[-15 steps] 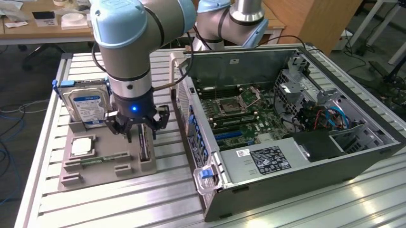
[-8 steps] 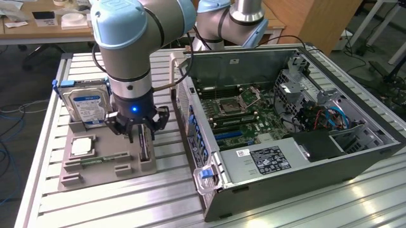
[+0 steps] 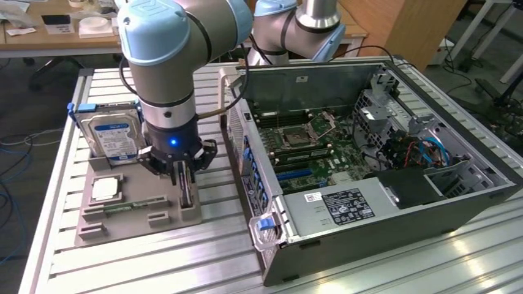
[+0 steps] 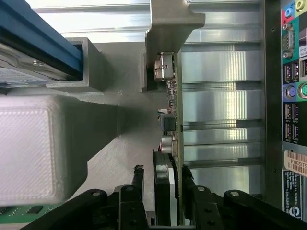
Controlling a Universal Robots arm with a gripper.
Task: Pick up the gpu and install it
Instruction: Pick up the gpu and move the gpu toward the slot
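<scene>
We find the gripper straddling the gpu at the tray's edge beside the computer case. The jaws are apart and not clamped. Lift and install remain.

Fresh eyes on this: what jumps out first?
The arm's gripper points straight down, open and straddling the gpu, which stands on edge in the grey holder on the exterior view's left. On that view's right lies the open computer case, its motherboard bared. A hard drive stands in the same holder.
</scene>
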